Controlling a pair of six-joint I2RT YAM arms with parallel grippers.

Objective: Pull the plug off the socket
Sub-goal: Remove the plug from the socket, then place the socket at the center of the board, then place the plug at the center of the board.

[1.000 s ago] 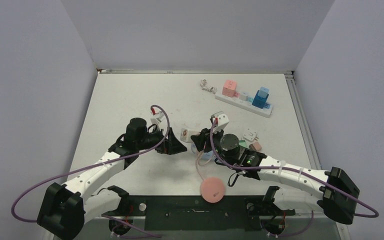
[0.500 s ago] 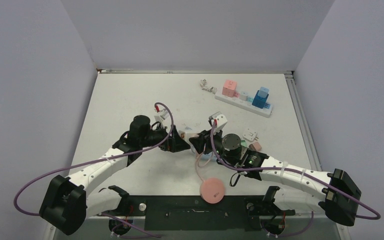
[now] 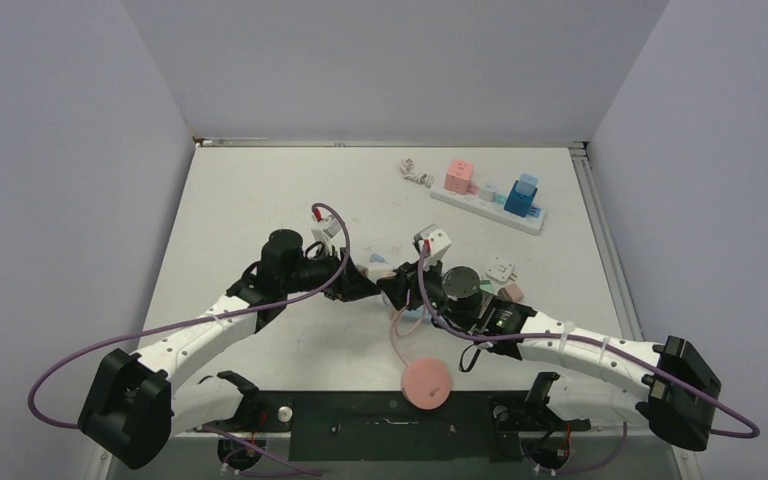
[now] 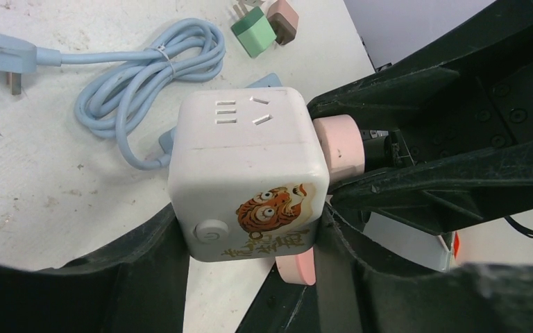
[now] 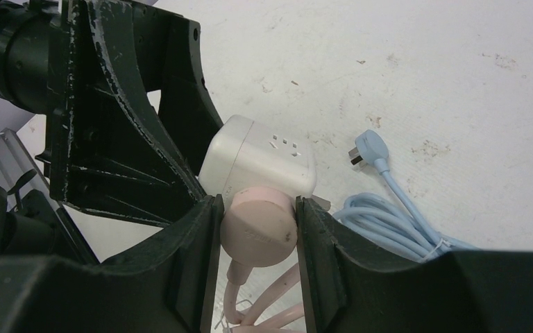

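Right gripper (image 5: 257, 208) pinches plug (image 5: 258, 234) seated in socket (image 5: 264, 163).

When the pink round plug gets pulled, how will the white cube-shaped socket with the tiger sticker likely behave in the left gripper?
The white cube socket looks rigid, so it should not deform. Its smooth, rounded plastic sides may slip or twist in the left gripper. The coiled light-blue cord lies slack, so probably adds little drag.

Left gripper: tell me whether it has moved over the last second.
Yes. In the top view the left gripper has shifted right, nearer the power strip, closing in around the socket cube.
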